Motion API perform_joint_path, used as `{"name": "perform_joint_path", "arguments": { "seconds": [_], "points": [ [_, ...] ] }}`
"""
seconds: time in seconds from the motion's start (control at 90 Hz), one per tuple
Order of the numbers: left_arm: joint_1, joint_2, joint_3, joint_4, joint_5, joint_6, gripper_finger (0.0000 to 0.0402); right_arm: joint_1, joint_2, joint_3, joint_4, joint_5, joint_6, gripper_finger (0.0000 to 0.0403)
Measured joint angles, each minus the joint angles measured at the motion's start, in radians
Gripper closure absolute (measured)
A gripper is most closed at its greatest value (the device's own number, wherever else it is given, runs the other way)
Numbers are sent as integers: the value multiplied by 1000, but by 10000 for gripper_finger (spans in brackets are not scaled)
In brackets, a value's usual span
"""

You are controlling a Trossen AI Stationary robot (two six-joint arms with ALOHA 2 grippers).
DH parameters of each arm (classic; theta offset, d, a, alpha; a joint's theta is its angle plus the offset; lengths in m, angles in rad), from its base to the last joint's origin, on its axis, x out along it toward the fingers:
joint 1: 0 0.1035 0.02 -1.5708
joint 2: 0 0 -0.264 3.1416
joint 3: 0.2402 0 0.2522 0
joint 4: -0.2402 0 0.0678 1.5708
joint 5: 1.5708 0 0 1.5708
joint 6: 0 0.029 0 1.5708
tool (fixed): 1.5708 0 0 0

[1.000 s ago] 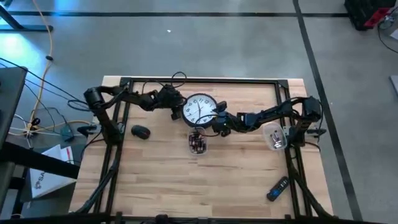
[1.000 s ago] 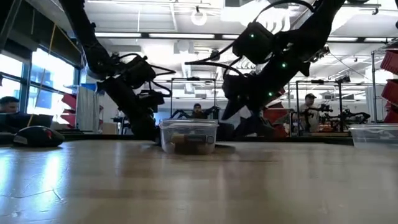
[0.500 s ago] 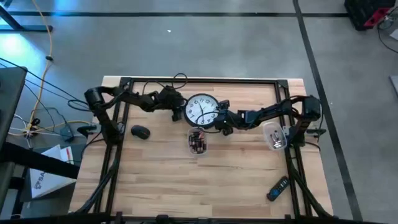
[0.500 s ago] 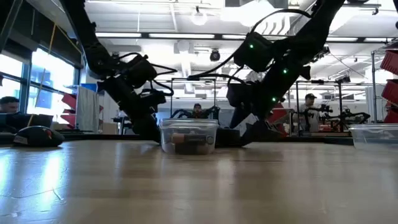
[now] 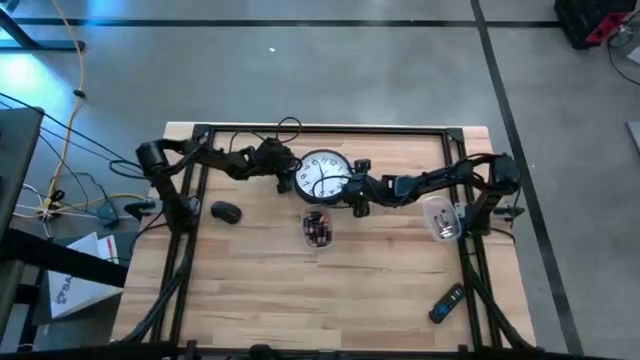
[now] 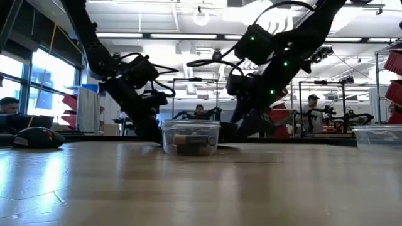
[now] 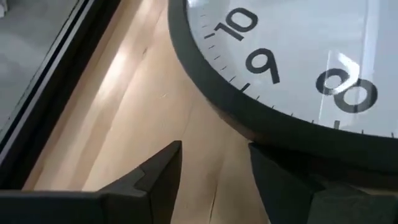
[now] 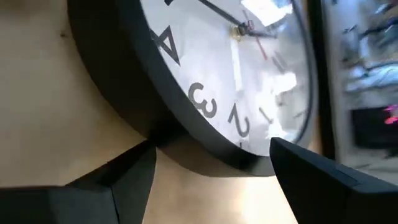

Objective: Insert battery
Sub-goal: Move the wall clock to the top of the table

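Between the two claws sits the wall clock (image 5: 323,175), face up. The left gripper (image 5: 287,180) has fingers apart beside its rim near the 9; the right gripper (image 5: 356,195) straddles the rim near the 3, spread wide. Batteries wait in the clear tub (image 5: 318,228) just in front of the clock. Nothing is inserted yet; the clock probably needs turning over first.

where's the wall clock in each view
High view: wall clock at table's far middle, between both arms.
Low view: hidden behind the battery container.
Left wrist view: rim and numerals 10, 9, 8.
Right wrist view: tilted face, numerals 4 to 1.
Shared landmark: its black rim.
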Motion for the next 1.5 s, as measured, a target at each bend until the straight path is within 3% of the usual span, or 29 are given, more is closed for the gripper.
{"name": "perform_joint_path", "arguments": {
  "seconds": [0.322, 0.5, 0.633, 0.933, 1.089, 1.2, 1.333, 1.5],
  "points": [
    [2, -1, 31, 15, -32, 3, 225, -22, 27, 2, 1, -6, 317, 121],
    [2, -2, 37, 4, -46, 2, 225, -18, 31, 2, 8, 17, 398, 121],
    [2, -2, 37, -9, -42, 1, 225, -4, 34, 2, 18, 29, 333, 121],
    [-2, -2, 37, -39, 1, -3, 225, 22, 26, 3, -33, 73, 26, 121],
    [-4, -2, 37, -38, 18, -4, 225, 24, -4, 4, -99, 77, 30, 121],
    [-4, -2, 37, -38, 19, -12, 225, 16, -57, 4, -156, 48, 155, 121],
    [-5, -2, 37, -34, 28, -21, 225, -36, -136, 5, -248, -78, 336, 121],
    [-4, -2, 37, -19, 38, -25, 225, -123, -154, 5, -295, -236, 382, 121]
  ]
}}
